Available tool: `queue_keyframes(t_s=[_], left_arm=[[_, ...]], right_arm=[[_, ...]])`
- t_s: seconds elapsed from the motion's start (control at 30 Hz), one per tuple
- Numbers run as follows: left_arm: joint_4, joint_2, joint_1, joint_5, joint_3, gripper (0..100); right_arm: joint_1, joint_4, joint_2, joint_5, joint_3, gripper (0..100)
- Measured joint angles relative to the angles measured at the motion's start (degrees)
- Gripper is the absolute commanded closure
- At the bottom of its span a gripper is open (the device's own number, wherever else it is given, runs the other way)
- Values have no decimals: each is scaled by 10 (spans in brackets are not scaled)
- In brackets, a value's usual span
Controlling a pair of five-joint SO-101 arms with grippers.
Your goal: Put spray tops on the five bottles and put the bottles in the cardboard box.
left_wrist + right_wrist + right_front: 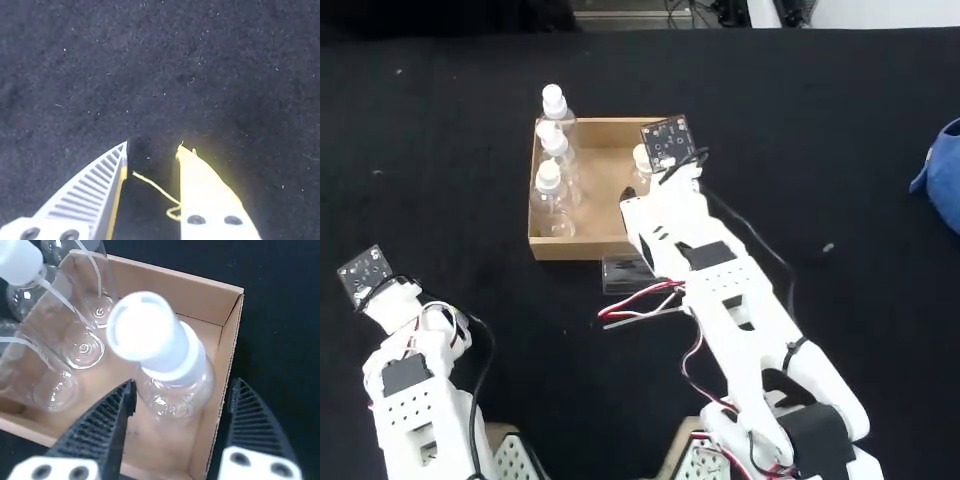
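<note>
The right gripper (pixel 183 384) hangs spread on either side of a clear plastic bottle with a white spray top (pixel 167 360). The bottle stands roughly upright, top upward, by the right wall inside the brown cardboard box (pixel 220 300). Three similar bottles (pixel 550 180) line the left wall. The left gripper (pixel 152 147) is parted over the black table (pixel 150 60).

No text, label, number or sign can be read on anything here.

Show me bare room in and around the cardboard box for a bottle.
Free: floor of the cardboard box between the three bottles along one wall and the fourth bottle; the black table beside the box. Crowded: around the right end effector.
</note>
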Motion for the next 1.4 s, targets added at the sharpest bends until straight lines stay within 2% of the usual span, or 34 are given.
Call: queue_keyframes(t_s=[0.17,0.3,1.2,1.4], left_arm=[[0,0,0,0,0,971],[0,0,0,0,0,971],[0,0,0,0,0,971],[0,0,0,0,0,971]], right_arm=[[0,0,0,0,0,728],[0,0,0,0,0,766],[0,-40,0,0,0,762],[0,-49,62,0,0,761]])
